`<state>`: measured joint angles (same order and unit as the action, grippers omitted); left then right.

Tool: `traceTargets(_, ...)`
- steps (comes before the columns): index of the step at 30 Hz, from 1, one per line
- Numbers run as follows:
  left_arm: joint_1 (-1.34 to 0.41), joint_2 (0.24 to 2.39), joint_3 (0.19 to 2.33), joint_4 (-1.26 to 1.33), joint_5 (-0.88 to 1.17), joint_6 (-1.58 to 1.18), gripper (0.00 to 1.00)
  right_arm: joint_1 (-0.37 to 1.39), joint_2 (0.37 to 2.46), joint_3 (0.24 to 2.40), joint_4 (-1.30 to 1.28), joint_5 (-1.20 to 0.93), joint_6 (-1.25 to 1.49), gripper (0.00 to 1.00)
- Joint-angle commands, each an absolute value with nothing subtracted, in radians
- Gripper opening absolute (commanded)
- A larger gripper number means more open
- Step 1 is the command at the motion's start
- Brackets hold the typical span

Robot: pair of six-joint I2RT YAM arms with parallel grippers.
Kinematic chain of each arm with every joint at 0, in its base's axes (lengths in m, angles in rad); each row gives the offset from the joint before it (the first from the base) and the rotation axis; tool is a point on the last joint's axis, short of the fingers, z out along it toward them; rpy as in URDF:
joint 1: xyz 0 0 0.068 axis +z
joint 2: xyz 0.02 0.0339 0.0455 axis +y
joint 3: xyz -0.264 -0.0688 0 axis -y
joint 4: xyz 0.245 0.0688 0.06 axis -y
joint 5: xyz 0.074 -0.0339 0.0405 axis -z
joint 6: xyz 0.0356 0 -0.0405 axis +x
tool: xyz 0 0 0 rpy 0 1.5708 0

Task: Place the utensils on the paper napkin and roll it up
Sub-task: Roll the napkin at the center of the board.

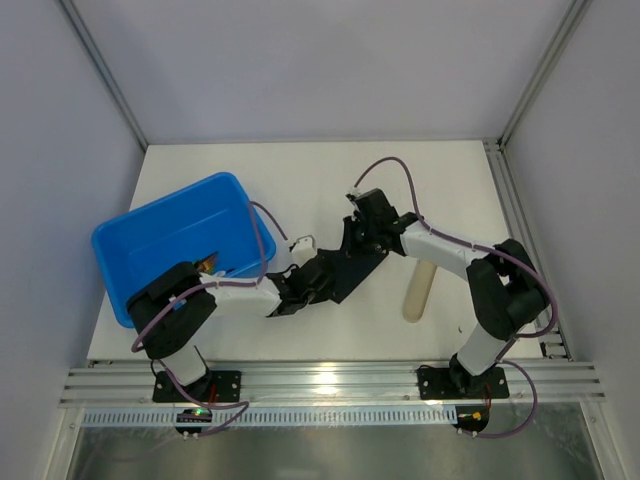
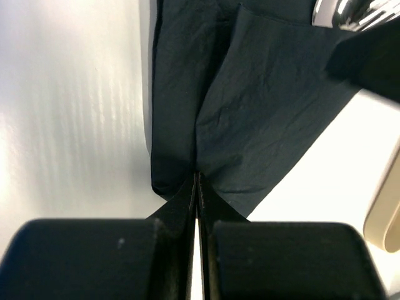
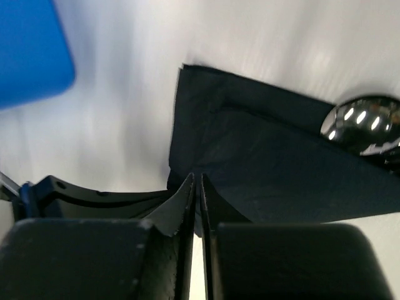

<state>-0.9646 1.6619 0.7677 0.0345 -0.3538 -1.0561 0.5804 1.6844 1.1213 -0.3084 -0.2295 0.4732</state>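
The black paper napkin point(image 1: 352, 270) lies crumpled on the white table between the two arms. My left gripper point(image 2: 197, 176) is shut on a raised fold at the napkin's point(image 2: 250, 94) near corner. My right gripper point(image 3: 197, 177) is shut above the napkin. Of the utensils, a shiny spoon bowl point(image 3: 362, 124) rests on the napkin at the right of the right wrist view. A silver piece point(image 2: 350, 11) also shows at the top right of the left wrist view. From above, the left gripper point(image 1: 318, 280) and right gripper point(image 1: 362, 240) hide the utensils.
A blue tub point(image 1: 180, 245) stands at the left, and its corner point(image 3: 28, 53) shows in the right wrist view. A thick beige cylinder point(image 1: 418, 288) lies on the table right of the napkin, with its end point(image 2: 384, 212) close to the right arm.
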Motion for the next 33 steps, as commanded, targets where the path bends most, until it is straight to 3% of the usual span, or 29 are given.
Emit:
traceTargets(1,-1.006,1.712,0.735,-0.072,-0.367,-1.149,0.00,0.581,1.648,1.040,-0.240,-0.258,0.497,0.06)
traceTargets(15,-1.069,1.752,0.755,-0.067,-0.400,-1.253,0.00,0.603,1.678,0.934,-0.150,-0.285,0.515,0.04)
traceTargets(33,-1.078,1.678,0.759,-0.063,-0.468,-1.163,0.00,0.624,1.726,0.879,-0.149,-0.239,0.526,0.04)
